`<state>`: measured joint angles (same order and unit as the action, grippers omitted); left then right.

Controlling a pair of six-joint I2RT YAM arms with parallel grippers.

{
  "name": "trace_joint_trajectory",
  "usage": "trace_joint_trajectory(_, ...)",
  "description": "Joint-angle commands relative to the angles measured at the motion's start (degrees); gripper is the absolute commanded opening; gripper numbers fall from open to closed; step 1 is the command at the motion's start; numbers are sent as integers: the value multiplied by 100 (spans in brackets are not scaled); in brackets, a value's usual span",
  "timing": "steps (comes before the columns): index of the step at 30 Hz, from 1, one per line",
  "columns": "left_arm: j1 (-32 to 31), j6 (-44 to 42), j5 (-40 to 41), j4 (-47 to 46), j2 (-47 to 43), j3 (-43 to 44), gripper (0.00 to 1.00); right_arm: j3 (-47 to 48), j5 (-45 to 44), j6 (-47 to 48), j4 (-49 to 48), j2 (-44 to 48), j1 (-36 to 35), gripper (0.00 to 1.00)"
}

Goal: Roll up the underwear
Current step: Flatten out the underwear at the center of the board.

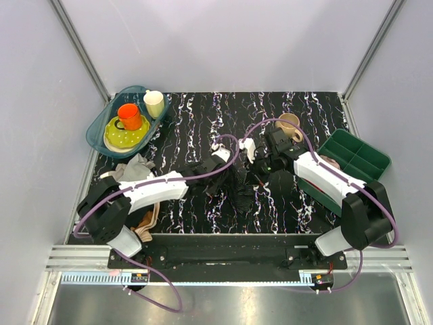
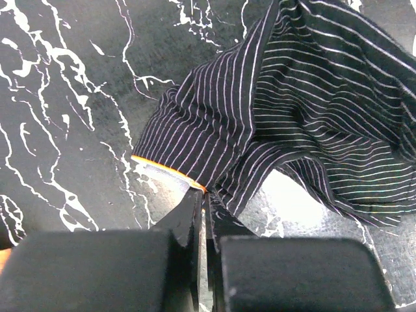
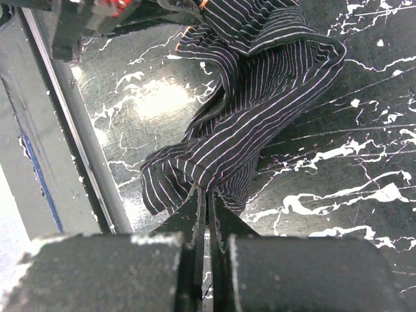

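The underwear (image 1: pixel 242 191) is black with thin pale stripes and lies crumpled on the marbled black table between the two arms. In the left wrist view the underwear (image 2: pixel 286 110) spreads up and right, with an orange edge at its near corner. My left gripper (image 2: pixel 207 195) is shut on that corner. In the right wrist view the underwear (image 3: pixel 260 84) hangs bunched. My right gripper (image 3: pixel 208 192) is shut on its lower fold. In the top view the left gripper (image 1: pixel 218 177) and the right gripper (image 1: pixel 260 177) sit on either side of the cloth.
A blue tray (image 1: pixel 101 122) at the back left holds a yellow plate, an orange cup and a pale cup. A tan mug (image 1: pixel 289 124) stands at the back right. A green compartment bin (image 1: pixel 355 157) is at the right. Grey and tan clothes (image 1: pixel 139 169) lie at the left.
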<state>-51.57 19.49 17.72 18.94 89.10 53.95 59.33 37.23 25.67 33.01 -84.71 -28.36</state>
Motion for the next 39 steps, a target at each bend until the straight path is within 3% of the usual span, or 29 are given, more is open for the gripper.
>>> trace_joint_trajectory(1, -20, -155, 347, 223, -173, 501, 0, 122, 101, 34, 100, 147, 102, 0)
trace_joint_trajectory(7, 129, -296, -83, 1083, -1438, 1264, 0, 1324, -602, 578, 1012, 419, 111, 0)
trace_joint_trajectory(13, 823, -94, -1384, 1577, -2747, 1714, 0, 2592, -1271, 1115, 1998, 980, 129, 0)
trace_joint_trajectory(19, 912, 108, -1631, 1894, -3592, 1636, 0, 2233, -1105, 1396, 2130, 2088, 129, 0)
trace_joint_trajectory(24, 912, 309, -2087, 2000, -3935, 1452, 0, 1987, -305, 1687, 2719, 2599, 129, 0)
trace_joint_trajectory(26, 921, 363, -2219, 1930, -4005, 1259, 0, 1750, -452, 1346, 2309, 2608, 129, 0)
trace_joint_trajectory(30, 1087, 555, -1895, 1483, -3918, 548, 0, 688, -1604, 458, 929, 1909, 234, 0)
trace_joint_trajectory(33, 1622, 767, -1965, 203, -3392, -610, 3, 501, -1622, 71, 145, 821, 699, 16)
trace_joint_trajectory(34, 1937, 793, -1956, -72, -2912, -762, 14, 570, -1727, 0, 48, 511, 866, 31)
trace_joint_trajectory(35, 2080, 811, -1930, -327, -2637, -868, 20, 849, -1780, -1, -22, 212, 980, 38)
trace_joint_trajectory(37, 2413, 767, -1904, -716, -1814, -773, 41, 1158, -1921, -9, -23, -448, 1235, 54)
trace_joint_trajectory(39, 2520, 540, -1965, -559, -1485, -266, 49, 1432, -1913, 122, 82, -564, 1306, 64)
